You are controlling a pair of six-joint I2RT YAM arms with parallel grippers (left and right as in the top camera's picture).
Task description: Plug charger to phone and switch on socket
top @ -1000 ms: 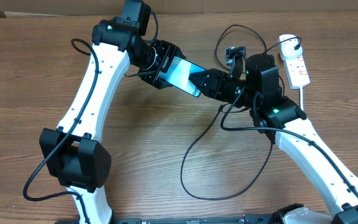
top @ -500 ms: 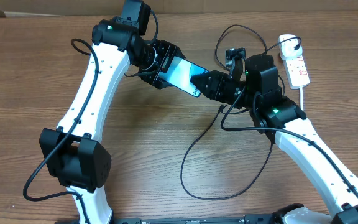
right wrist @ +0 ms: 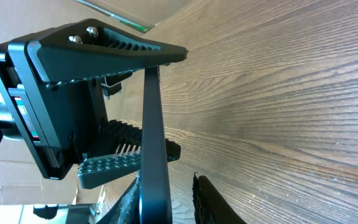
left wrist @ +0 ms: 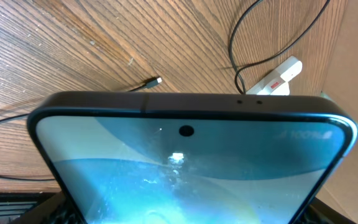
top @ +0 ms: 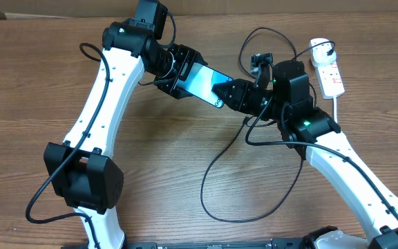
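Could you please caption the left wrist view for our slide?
The phone fills the foreground; beyond it the charger tip lies unplugged on the wooden table, the socket farther back.

A: Qty check pls. Phones?
B: 1 phone [top: 200, 81].
A: Cables?
B: 1 thin blk charger cable [top: 202, 188] w/ 1 connector tip [left wrist: 156, 81]. Also 1 thick white cord [top: 336, 102].
A: Sockets?
B: 1 socket block [top: 331, 76], 1 white plug [top: 319, 47].
A: HW?
B: 2 arms: left arm [top: 109, 90], right arm [top: 351, 173]. 2 grippers, 1 per arm: left gripper [top: 184, 75], right gripper [top: 221, 92]. 1 table [top: 33, 97].
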